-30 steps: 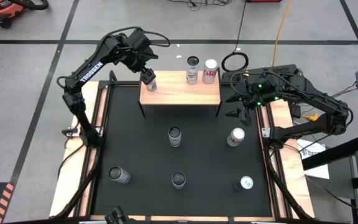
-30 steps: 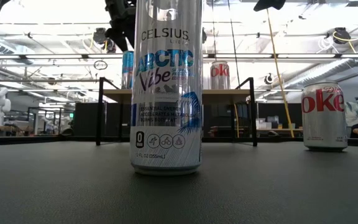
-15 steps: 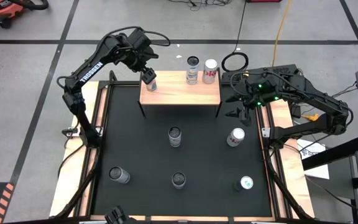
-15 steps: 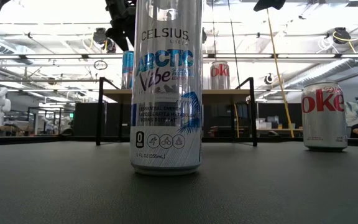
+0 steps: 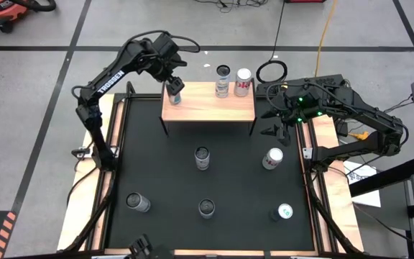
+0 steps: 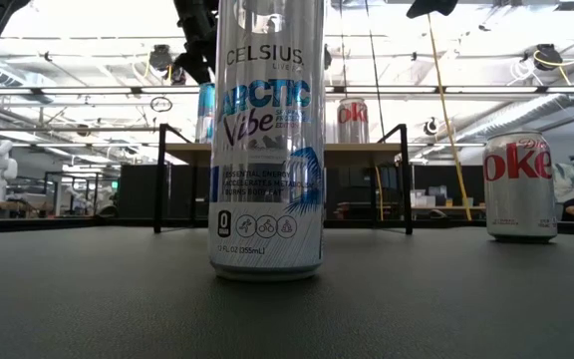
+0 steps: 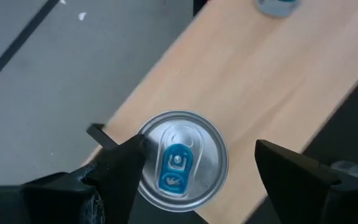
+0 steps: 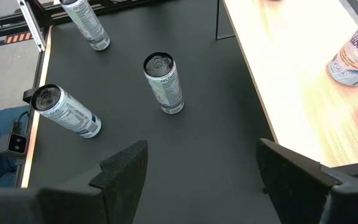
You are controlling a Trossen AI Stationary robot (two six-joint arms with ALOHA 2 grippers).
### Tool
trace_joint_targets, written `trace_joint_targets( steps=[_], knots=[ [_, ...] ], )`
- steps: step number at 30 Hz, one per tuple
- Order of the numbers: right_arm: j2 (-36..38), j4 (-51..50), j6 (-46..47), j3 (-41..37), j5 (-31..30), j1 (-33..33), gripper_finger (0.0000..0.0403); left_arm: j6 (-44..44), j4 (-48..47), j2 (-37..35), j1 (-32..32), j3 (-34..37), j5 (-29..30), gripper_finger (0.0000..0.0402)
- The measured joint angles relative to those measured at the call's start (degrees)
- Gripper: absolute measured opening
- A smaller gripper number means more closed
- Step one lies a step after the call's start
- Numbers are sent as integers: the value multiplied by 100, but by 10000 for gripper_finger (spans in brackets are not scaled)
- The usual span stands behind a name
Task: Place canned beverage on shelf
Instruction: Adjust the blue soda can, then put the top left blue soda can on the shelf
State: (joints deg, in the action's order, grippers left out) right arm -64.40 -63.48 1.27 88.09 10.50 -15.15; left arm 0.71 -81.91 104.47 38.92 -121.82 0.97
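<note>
The shelf [image 5: 210, 108] stands at the far middle of the black mat. A slim can with a blue tab [image 7: 180, 165] stands upright on the shelf's left end [image 5: 175, 98]. My left gripper [image 7: 194, 165] is open just above it, one finger on either side of the can's top. It also shows in the high view [image 5: 172, 87] and the low view [image 6: 195, 35]. Two more cans [image 5: 223, 80] [image 5: 244, 82] stand at the shelf's far edge. My right gripper [image 8: 197, 171] is open and empty beside the shelf's right end [image 5: 275, 124].
Several cans are on the mat: one upright at the middle [image 5: 202, 157], a Coke can right of it [image 5: 272, 158], and three near the front [image 5: 139, 203] [image 5: 206, 208] [image 5: 283, 212]. In the low view a tall Celsius can [image 6: 267, 140] hides much of the shelf.
My left gripper has come down a little and shifted slightly, staying over the can at the shelf's left end. The can stays upright where it was.
</note>
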Motion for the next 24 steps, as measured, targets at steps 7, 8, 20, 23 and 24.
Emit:
trace_joint_targets(
  steps=[7,8,20,23,24],
  knots=[
    [-1,0,-31,0,0,0,281,-66,-224,81,-7,48,-81,304],
    [0,0,-43,0,0,1,281,-66,-199,85,-13,48,-125,304],
    [0,2,-43,0,0,-1,281,-39,-76,48,-186,33,-105,304],
    [0,52,-45,0,0,-1,281,-39,-213,48,-195,33,-93,304],
    [0,98,-43,0,-1,0,281,-37,-285,48,-198,33,-101,304]
  ],
)
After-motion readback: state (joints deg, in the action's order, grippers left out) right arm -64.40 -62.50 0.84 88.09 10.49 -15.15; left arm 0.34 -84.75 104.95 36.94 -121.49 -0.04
